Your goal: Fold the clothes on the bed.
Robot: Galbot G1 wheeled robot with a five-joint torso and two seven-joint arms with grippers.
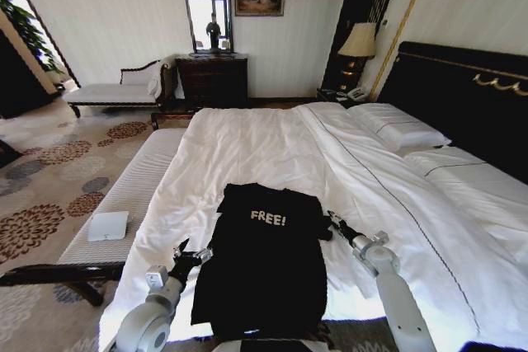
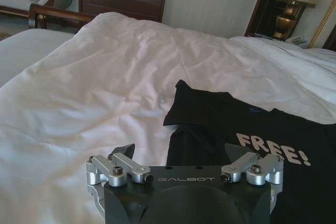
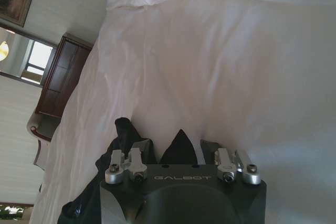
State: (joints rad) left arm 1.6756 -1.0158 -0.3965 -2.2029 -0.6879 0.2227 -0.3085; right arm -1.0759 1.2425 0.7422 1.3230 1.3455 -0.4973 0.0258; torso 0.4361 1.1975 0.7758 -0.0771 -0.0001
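I have both arms reaching forward from the lower edge of the head frame. My left pincer (image 1: 188, 255) sits lower left of centre, its dark fingers (image 2: 125, 151) spread apart, the wrist angled inward. My right pincer (image 1: 334, 222) sits right of centre and higher in the frame, the forearm rising from the bottom right, fingers (image 3: 181, 148) also standing apart.
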